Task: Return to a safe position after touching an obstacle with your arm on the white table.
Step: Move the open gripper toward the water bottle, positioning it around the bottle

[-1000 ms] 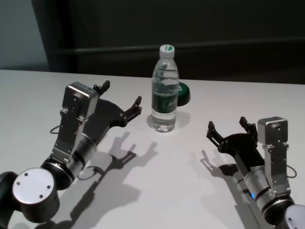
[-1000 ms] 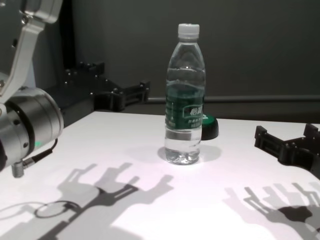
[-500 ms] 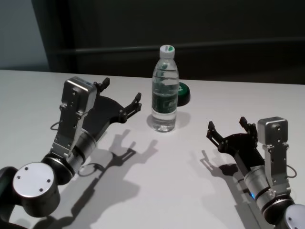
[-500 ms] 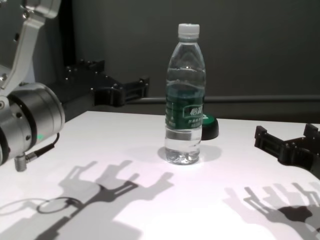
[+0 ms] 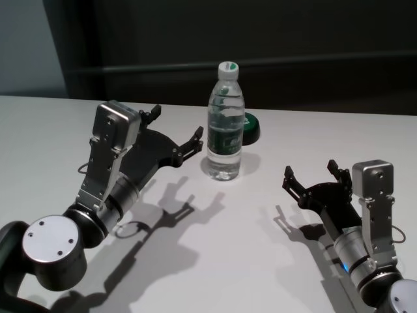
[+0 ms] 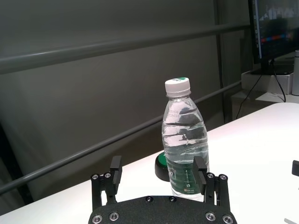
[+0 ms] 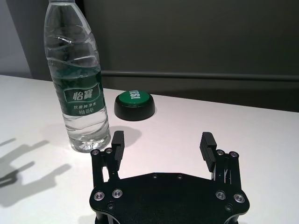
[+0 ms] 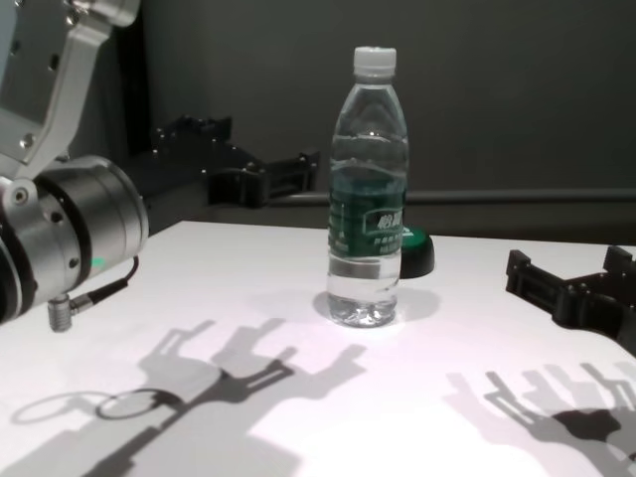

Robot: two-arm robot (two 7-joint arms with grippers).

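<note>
The obstacle, a tall clear water bottle [image 5: 225, 134] with a white cap and dark green label, stands upright on the white table [image 5: 247, 261]. It also shows in the chest view [image 8: 368, 199], the left wrist view [image 6: 183, 135] and the right wrist view [image 7: 79, 79]. My left gripper [image 5: 177, 125] is open and empty, raised above the table just left of the bottle. One fingertip [image 5: 197, 135] sits a small gap from the bottle's side. My right gripper [image 5: 310, 171] is open and empty, low over the table to the bottle's right and nearer to me.
A small black dome with a green top [image 5: 250, 127] sits just behind and right of the bottle, and shows in the right wrist view [image 7: 134, 105]. A dark wall with a horizontal rail runs behind the table's far edge. Arm shadows lie on the tabletop [image 8: 417, 397].
My left arm has swung right, bringing its open gripper closer to the bottle. The bottle and the right arm have not moved.
</note>
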